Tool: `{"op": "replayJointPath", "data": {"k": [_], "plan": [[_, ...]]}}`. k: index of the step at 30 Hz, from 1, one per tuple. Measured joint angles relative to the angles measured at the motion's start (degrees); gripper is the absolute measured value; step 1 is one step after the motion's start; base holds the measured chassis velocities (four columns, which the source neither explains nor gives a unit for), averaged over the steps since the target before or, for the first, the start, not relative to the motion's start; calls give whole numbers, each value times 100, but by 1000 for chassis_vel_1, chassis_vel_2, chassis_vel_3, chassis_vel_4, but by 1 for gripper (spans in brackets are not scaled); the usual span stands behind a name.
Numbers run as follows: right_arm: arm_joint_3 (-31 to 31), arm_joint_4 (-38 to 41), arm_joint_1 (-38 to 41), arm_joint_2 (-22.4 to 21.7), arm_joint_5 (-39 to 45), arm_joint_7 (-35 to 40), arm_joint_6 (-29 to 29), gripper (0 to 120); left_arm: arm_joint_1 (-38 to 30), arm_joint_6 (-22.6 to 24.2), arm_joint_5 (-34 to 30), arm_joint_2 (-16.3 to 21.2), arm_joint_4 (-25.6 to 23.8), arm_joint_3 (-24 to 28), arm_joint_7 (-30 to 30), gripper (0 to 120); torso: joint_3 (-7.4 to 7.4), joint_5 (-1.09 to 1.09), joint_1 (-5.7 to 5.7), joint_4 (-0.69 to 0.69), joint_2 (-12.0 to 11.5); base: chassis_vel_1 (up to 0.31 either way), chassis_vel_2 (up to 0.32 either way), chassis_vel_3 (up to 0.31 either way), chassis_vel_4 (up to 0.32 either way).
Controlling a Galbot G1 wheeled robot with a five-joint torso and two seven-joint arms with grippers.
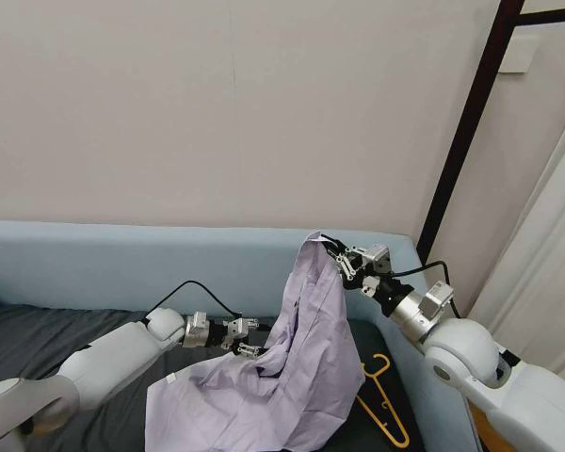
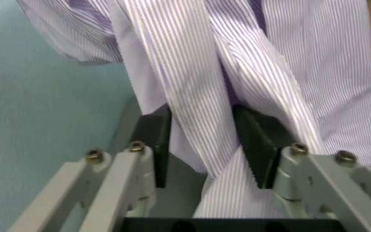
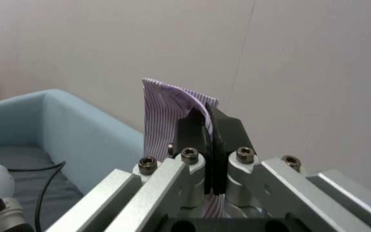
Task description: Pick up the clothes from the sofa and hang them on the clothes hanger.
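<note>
Lilac, perhaps-cotton shirt (image 1: 306,367) in right gripper (image 1: 338,257).

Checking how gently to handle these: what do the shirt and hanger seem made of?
Shirt, pinched by the right tool above the sofa, left tool at its lower folds: thin woven cloth, maybe cotton, matte; fine purple stripes, soft folds. Hanger: probably plastic; smooth, orange-yellow.

You've got a plain beige wall (image 1: 217,104) straight ahead, and under it the light-blue sofa (image 1: 94,264) with its dark grey seat cushion (image 1: 38,330). On your right, a dark post (image 1: 465,132) slants up beside a pale curtain (image 1: 546,264).
</note>
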Motion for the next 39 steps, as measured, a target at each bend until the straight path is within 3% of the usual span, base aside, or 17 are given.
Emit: {"op": "replayJointPath", "data": {"k": [10,23,28,32,33,39], "plan": [[-14,14,38,45,111,67,-49,0,-7,-7,11,20,-17,92,-20,1,0,0,0,-1,0,0,0,0,0],[-24,20,-27,82,26,88,-61,0,125,-22,33,197,-88,-227,-185,0,0,-1,0,0,0,0,0,0,0],[-69,-112,-94,176,-24,124,-61,0,127,35,67,461,-413,-615,-1035,0,0,0,0,0,0,0,0,0,0],[-108,-326,-74,311,-52,238,-107,0,147,440,-186,832,-1187,-995,-2130,0,0,0,0,-2,0,0,0,0,0],[-108,-326,-74,311,-52,238,-107,0,147,440,-186,832,-1187,-995,-2130,0,0,0,0,-2,0,0,0,0,0],[-103,-638,99,457,51,565,-314,0,423,1531,-434,1641,-2749,-1598,-3589,0,0,-1,0,-1,0,0,0,0,0]]}}
